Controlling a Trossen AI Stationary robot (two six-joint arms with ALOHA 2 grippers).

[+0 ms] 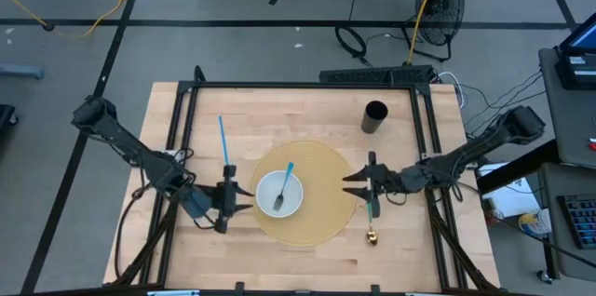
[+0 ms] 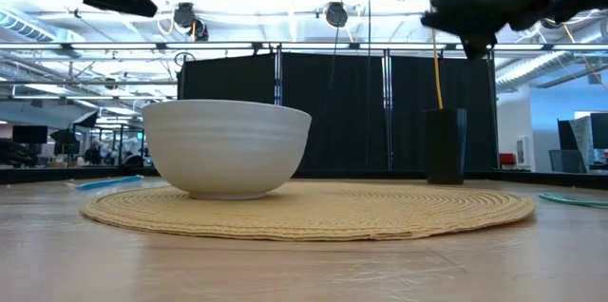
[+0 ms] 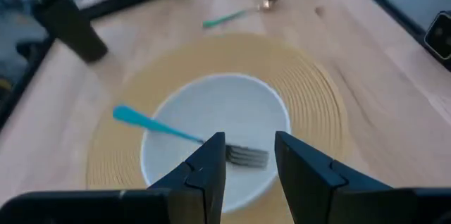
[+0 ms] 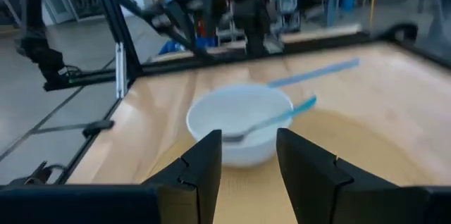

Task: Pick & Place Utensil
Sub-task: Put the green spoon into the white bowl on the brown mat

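Observation:
A white bowl [image 1: 279,194] stands on a round woven placemat [image 1: 321,203]. A fork with a blue handle [image 1: 285,184] lies in the bowl, its tines [image 3: 246,156] on the bottom and its handle leaning over the far rim. My left gripper [image 1: 240,198] hovers open at the bowl's left side, above the table, with nothing between its fingers [image 3: 211,164]. My right gripper [image 1: 354,184] hovers open over the mat's right part, pointing at the bowl [image 4: 239,129], also holding nothing.
A long blue utensil [image 1: 223,140] lies on the wood left of the mat. A spoon with a green handle and gold bowl [image 1: 372,220] lies off the mat's right edge. A black cup [image 1: 375,116] stands at the far right. A black frame borders the table.

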